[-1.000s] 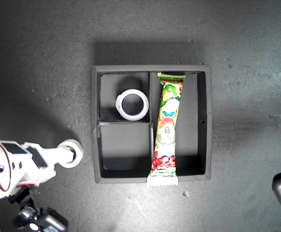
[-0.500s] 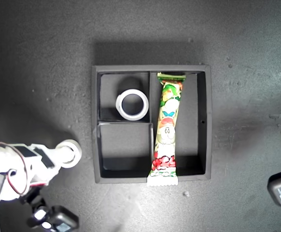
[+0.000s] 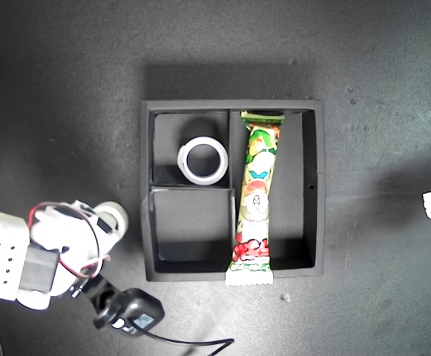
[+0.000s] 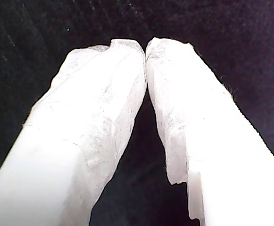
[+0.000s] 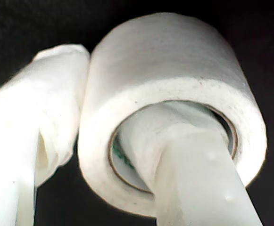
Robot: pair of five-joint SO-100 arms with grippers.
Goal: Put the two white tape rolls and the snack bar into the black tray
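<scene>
My second end effector (image 5: 103, 155) is clenched on a small white ring-shaped tape roll (image 5: 170, 94): in the second wrist view one finger passes through the open centre of the roll and the other finger presses on the outside of its wall. In the exterior view this roll (image 3: 116, 216) shows only as a white edge at the front of the white arm at the exterior view's lower left, just beside the outer wall of the square matte black tray (image 3: 311, 185) but not yet over it. The compartment that lies nearest to it is the small square one at the tray's lower left in the exterior view, and this one has nothing in it. So the coming move, as I judge it, must carry the roll toward the exterior view's right, over the raised wall, and then let it down into that compartment. The other white tape roll (image 3: 202, 160), the one with a wide hole, already lies flat in the small compartment above. The long narrow snack bar packet with green top and red lettering (image 3: 255, 200) lies in the long compartment along its length, one crimped end resting on the tray's lower wall. My first end effector (image 4: 145, 46) has its tips pressed together with nothing between them.
</scene>
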